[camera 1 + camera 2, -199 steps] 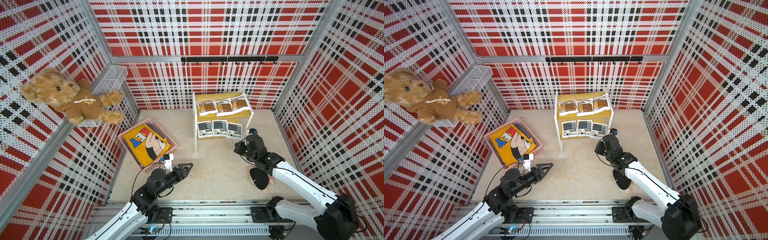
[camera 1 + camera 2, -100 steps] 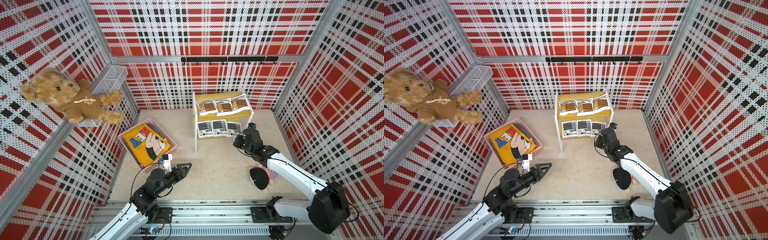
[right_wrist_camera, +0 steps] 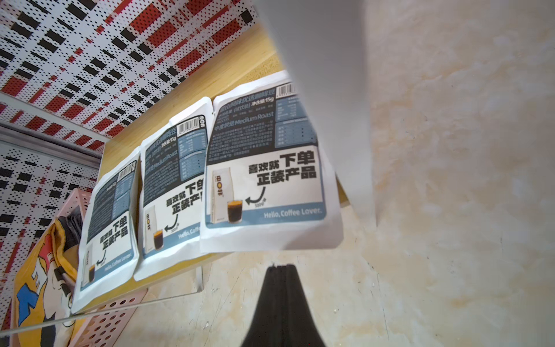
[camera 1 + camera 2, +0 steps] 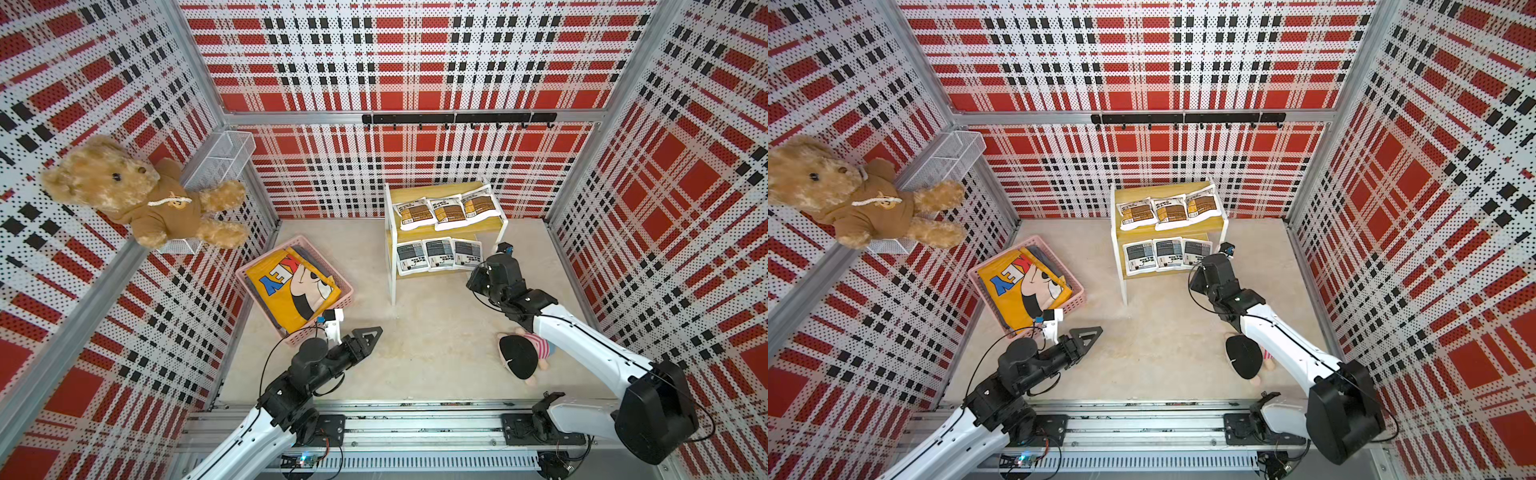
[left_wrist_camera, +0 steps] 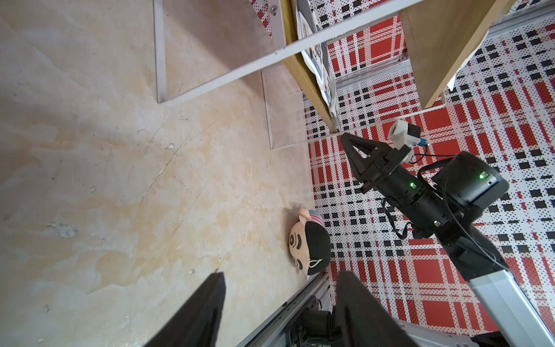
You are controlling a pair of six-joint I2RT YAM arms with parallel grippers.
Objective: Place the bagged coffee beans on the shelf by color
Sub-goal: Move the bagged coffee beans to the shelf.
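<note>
Red plaid walls (image 4: 415, 62) on three sides, over a beige floor (image 4: 436, 353). High on the left wall, a bear (image 4: 137, 195) leaning against a wire basket (image 4: 226, 156). Against the back wall, in both top views, the shelf (image 4: 432, 192): two yellowish boards on thin white legs. On the floor to its left, a pink basket (image 4: 291, 338) with a yellow cloth (image 4: 291, 282) folded inside. Beside the right arm (image 4: 582, 345), a doll (image 4: 519, 357) lying on the floor, partly hidden by that arm.

On the upper board, three brown bags (image 4: 446, 210) side by side. On the lower board, three grey bags (image 4: 439, 253) in a row, printed faces up, front edges hanging past the board in the right wrist view.

Just short of the rightmost grey bag, not touching it, the right gripper (image 3: 280, 269), jaws pressed together and empty. Low over the floor near the pink basket, well apart from the shelf, the left gripper (image 5: 280, 279), jaws spread with nothing between them.
</note>
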